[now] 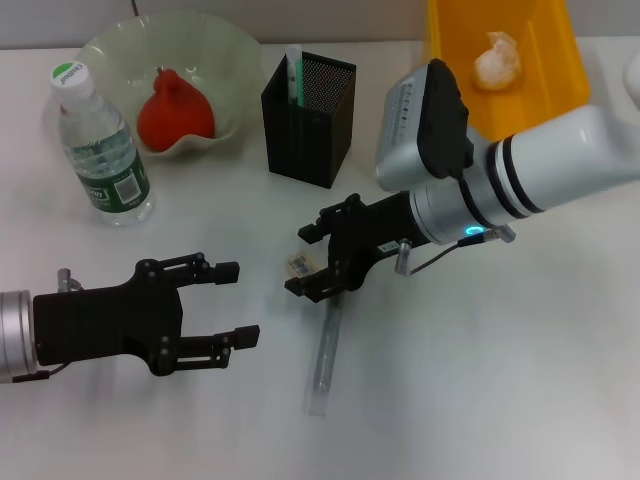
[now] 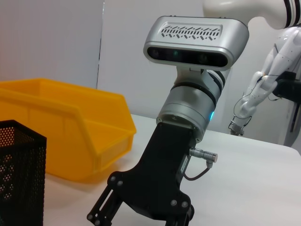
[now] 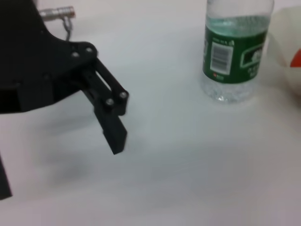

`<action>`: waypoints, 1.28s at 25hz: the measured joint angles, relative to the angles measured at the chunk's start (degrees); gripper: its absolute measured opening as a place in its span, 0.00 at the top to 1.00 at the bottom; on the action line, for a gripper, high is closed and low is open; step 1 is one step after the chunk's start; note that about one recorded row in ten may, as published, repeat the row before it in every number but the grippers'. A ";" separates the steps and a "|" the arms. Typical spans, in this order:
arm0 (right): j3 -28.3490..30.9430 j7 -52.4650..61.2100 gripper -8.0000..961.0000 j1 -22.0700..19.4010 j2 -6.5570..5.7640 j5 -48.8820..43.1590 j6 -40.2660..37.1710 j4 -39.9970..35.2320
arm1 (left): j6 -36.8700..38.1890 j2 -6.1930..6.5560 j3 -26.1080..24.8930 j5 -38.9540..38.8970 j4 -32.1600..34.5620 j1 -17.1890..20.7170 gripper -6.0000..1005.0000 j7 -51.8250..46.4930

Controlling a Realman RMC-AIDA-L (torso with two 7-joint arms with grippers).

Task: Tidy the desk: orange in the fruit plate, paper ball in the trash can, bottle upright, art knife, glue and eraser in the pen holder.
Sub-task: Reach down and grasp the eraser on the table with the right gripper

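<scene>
Right now the right gripper (image 1: 308, 260) is low over the middle of the white desk (image 1: 480, 380), its fingers spread apart around a small eraser (image 1: 299, 264) that lies flat on the surface; whether either finger touches the eraser cannot be told. Just below the gripper a long, slim, clear-looking stick, probably the art knife (image 1: 324, 352), lies on the desk, running toward the near edge, with its upper end hidden under the fingers. The left gripper (image 1: 241, 304) sits to the left of it, near the front of the desk, fingers also spread wide and holding nothing; the right wrist view shows that same left gripper (image 3: 115, 127) apart from the desk surface, with the bottle (image 3: 235, 52) behind it. In the head view the water bottle (image 1: 98, 148) stands upright at the far left, green label facing out and white cap on top. Beside it is the pale fruit plate (image 1: 225, 60), with a red-orange fruit (image 1: 174, 112) resting inside. The black mesh pen holder (image 1: 310, 118) stands just right of the plate, and a white-and-green stick, likely the glue (image 1: 294, 72), pokes upright out of its back corner. At the far right a yellow bin (image 1: 540, 80) holds a crumpled paper ball (image 1: 497, 60). The left wrist view looks across at the right gripper (image 2: 141, 217) with the yellow bin (image 2: 70, 136) and the pen holder (image 2: 21, 174) behind it.
</scene>
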 joint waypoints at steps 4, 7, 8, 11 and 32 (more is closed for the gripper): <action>-0.02 5.91 0.23 1.59 -0.02 -3.17 0.88 -0.21 | 0.09 -0.06 0.00 0.00 0.01 -0.05 0.22 0.00; -0.45 6.01 0.23 1.84 -0.02 -3.17 0.95 -0.23 | 0.11 -0.06 0.00 0.00 0.01 -0.05 0.22 0.00; -0.81 6.02 0.23 1.85 -0.01 -3.17 0.96 -0.29 | 0.11 -0.06 0.00 0.00 0.01 -0.05 0.22 0.00; -2.73 6.01 0.23 2.06 0.02 -2.83 1.14 -0.43 | 0.13 -0.09 0.00 0.00 0.10 -0.07 0.22 0.01; -6.15 4.66 0.23 1.66 0.07 -2.44 2.65 -2.06 | 0.00 -0.37 0.00 0.01 0.68 -0.53 0.22 0.02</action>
